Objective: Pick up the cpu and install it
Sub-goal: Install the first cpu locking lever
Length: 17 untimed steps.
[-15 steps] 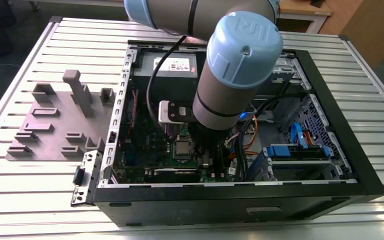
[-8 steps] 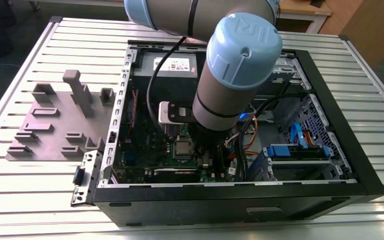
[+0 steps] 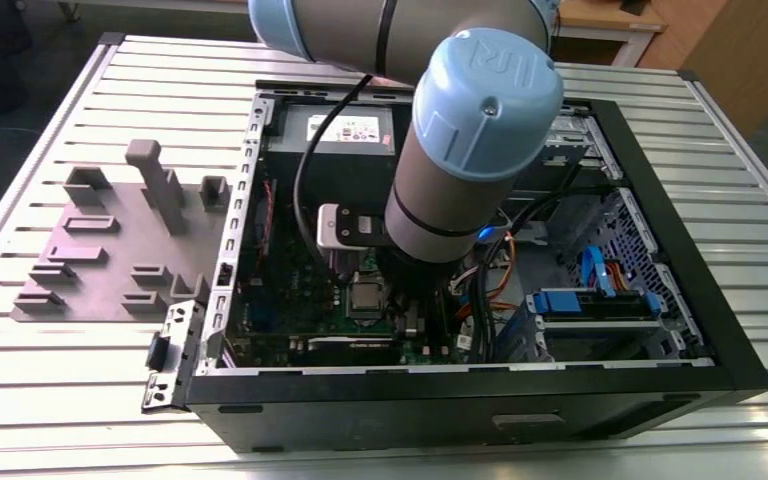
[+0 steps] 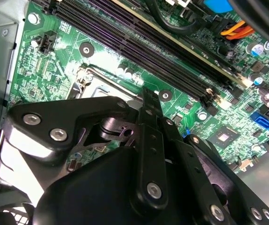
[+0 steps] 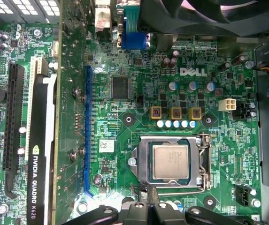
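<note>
Small flat silvery square cpu is seen lying in the metal socket of the green motherboard, lower centre of the exterior view, black gripper near it, jaws shut on nothing; level, unforced seating is advised.

Slatted metal table — bearing open computer case, grey fixture.

Showing, in the first wrist view, a white printed logo on the green motherboard, above a row of capacitors. Carrying white lettering lengthwise along the black graphics card. Bearing a small white barcode sticker just beside the socket. Wearing faint etched lines, too fine for reading, on the cpu. In the exterior view, displaying a white printed label inside the computer case and a raised emblem on the arm's blue joint cap.
</note>
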{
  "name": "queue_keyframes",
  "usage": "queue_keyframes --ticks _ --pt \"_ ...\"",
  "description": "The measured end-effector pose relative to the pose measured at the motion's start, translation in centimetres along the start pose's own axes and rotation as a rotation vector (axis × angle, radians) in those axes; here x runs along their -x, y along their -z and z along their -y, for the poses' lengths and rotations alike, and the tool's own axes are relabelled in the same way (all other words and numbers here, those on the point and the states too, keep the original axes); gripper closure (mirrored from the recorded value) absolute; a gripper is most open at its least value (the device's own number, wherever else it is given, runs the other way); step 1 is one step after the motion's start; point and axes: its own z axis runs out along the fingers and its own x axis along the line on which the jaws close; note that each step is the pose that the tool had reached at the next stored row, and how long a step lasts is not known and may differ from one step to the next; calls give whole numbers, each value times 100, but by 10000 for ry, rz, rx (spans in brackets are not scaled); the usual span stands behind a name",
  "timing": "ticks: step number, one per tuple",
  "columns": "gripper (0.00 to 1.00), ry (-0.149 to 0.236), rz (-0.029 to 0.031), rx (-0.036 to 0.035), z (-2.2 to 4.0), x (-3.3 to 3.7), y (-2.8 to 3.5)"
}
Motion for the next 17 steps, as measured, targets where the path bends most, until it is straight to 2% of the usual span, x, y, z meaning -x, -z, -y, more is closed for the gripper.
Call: queue_keyframes --ticks 17 --pt "89 1 -1 -17 15 -3 -39"
